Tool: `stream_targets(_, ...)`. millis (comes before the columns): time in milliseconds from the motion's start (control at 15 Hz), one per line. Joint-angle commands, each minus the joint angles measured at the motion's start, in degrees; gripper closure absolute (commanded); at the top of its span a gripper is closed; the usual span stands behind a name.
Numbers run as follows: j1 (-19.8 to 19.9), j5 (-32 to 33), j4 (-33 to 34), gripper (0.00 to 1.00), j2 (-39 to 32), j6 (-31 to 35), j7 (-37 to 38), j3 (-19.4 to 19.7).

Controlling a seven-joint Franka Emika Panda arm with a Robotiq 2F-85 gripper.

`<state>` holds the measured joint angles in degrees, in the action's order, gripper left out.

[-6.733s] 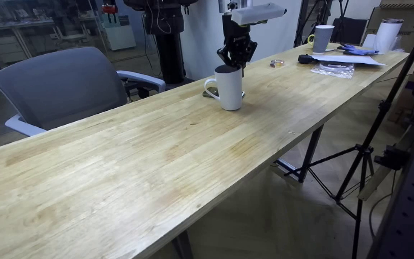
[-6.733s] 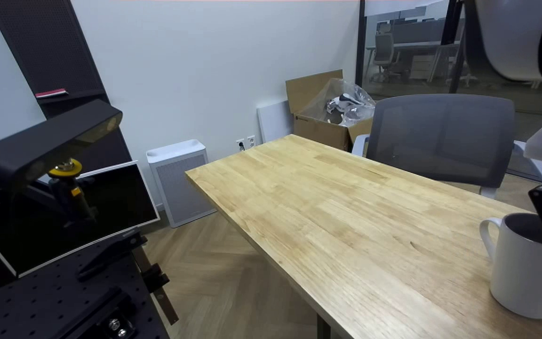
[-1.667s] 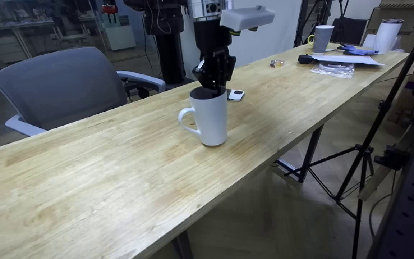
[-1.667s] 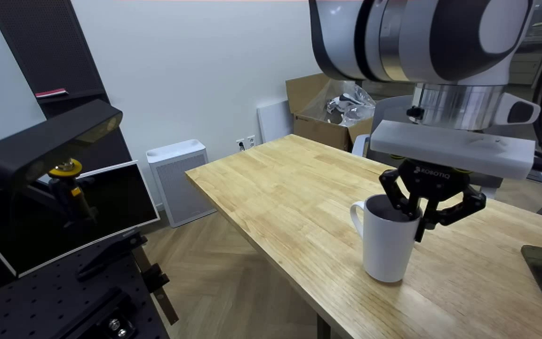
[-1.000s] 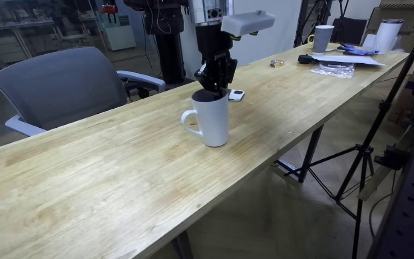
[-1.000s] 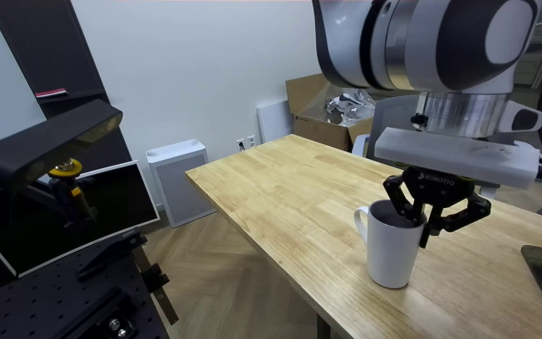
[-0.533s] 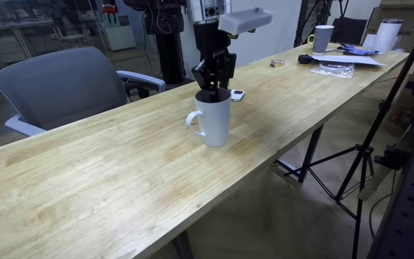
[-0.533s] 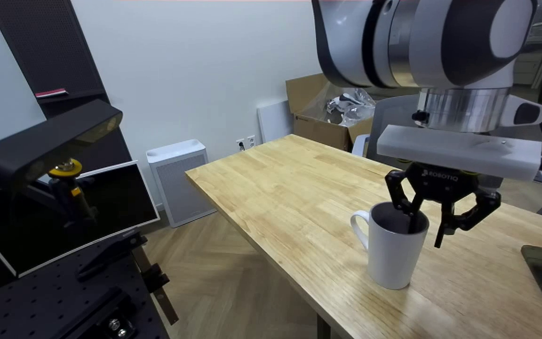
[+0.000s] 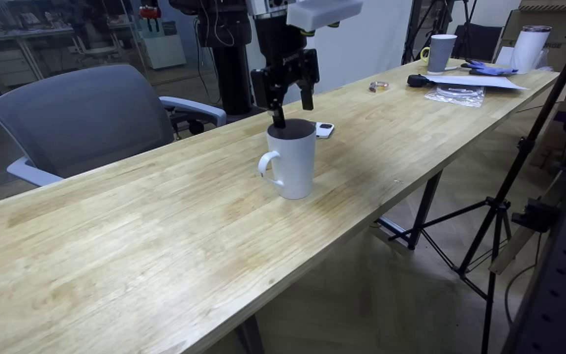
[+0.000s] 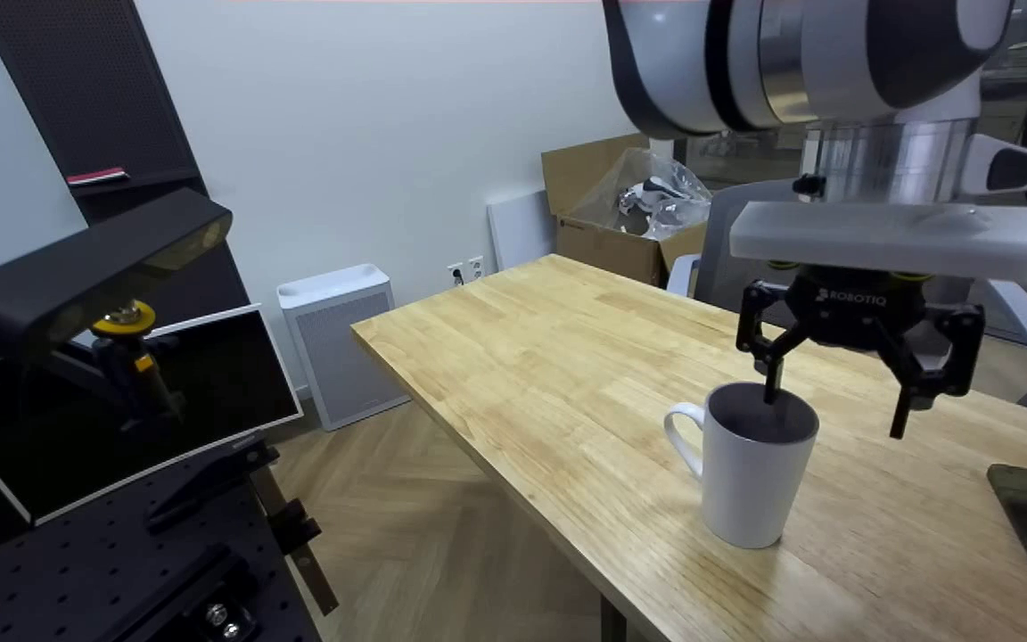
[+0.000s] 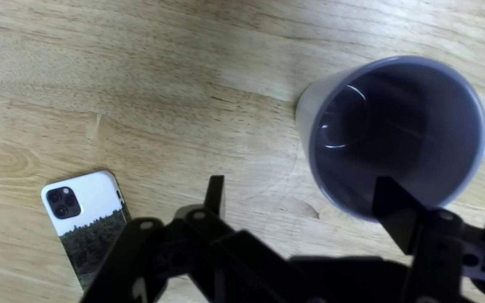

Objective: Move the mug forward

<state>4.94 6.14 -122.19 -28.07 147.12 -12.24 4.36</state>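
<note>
Mug (image 10: 750, 481), white, upright on the wooden tabletop (image 10: 567, 357); end effector (image 10: 834, 419) with fingers (image 11: 394, 214) spread apart, one at the mug's mouth, the other outside; phone (image 11: 91, 231) lying nearby.

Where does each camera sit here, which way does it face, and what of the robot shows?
In an exterior view: raised, looking slantwise along the table past the mug toward a gray cup; arm's end and fingers at top.
In an exterior view: raised, facing the table's other end and an open box; arm and fingers at right.
Wrist view: on the robot, facing down at mug and phone; fingers along the bottom.
Shared in both exterior views: mug, phone and chair.
</note>
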Motion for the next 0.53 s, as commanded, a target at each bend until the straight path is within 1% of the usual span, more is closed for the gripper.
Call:
stream_targets(0, -1.2, 1.3, 3.2, 0.00, 3.4, -6.4, 2.6, 0.4)
stream_targets(200, -0.8, 0.9, 6.1, 0.00, 5.7, -10.8, 1.9, 0.0)
stream_targets(467, -0.5, 1.2, 8.1, 0.00, 7.8, -14.6, 1.3, 0.1)
